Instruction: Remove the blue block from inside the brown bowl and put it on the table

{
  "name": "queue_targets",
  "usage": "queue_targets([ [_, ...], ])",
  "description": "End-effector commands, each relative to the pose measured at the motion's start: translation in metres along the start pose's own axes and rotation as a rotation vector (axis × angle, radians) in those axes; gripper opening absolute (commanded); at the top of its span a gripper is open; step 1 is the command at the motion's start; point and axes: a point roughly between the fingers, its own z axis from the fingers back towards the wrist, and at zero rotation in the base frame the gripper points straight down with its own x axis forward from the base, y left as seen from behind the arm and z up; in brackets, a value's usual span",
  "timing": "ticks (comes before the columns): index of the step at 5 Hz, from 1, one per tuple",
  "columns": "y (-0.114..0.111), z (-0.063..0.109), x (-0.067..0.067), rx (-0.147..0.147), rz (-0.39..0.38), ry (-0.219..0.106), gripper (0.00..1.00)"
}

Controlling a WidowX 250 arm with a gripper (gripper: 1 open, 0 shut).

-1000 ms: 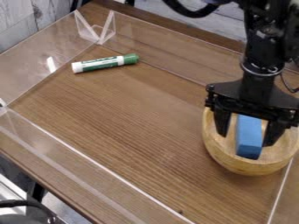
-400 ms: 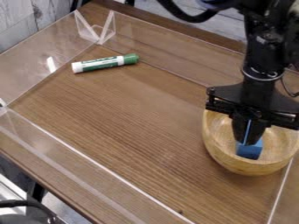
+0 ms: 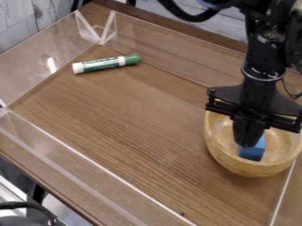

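Observation:
The brown bowl (image 3: 224,155) sits on the table (image 3: 130,115) at the right, close to the acrylic wall. Inside it lies the blue block (image 3: 252,152), on its long side. My gripper (image 3: 250,132) hangs straight down into the bowl with its black fingers closed together above the block. Only the lower half of the block shows below the fingers. The block still rests within the bowl.
A green-and-white marker (image 3: 105,63) lies at the back left of the table. Low clear acrylic walls (image 3: 35,66) edge the tabletop on all sides, with a folded clear piece at the back corner (image 3: 97,29).
The fingers, spread wide around the block one second ago, have closed together above it. The hand has stayed in place and the block is partly hidden by the fingers.

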Motion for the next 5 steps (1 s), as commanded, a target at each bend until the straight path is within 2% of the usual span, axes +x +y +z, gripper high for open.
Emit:
queue_targets([
  [1, 0.003, 0.025, 0.007, -0.038, -0.003, -0.057, 0.0],
  [2, 0.009, 0.038, 0.007, -0.051, 0.001, -0.079, 0.0],
  [3, 0.021, 0.06, 0.011, -0.072, 0.02, -0.109, 0.0],
  [4, 0.045, 0.083, 0.015, -0.092, 0.057, -0.137, 0.0],
  [5, 0.032, 0.07, 0.011, -0.087, 0.046, -0.149, 1.0],
])
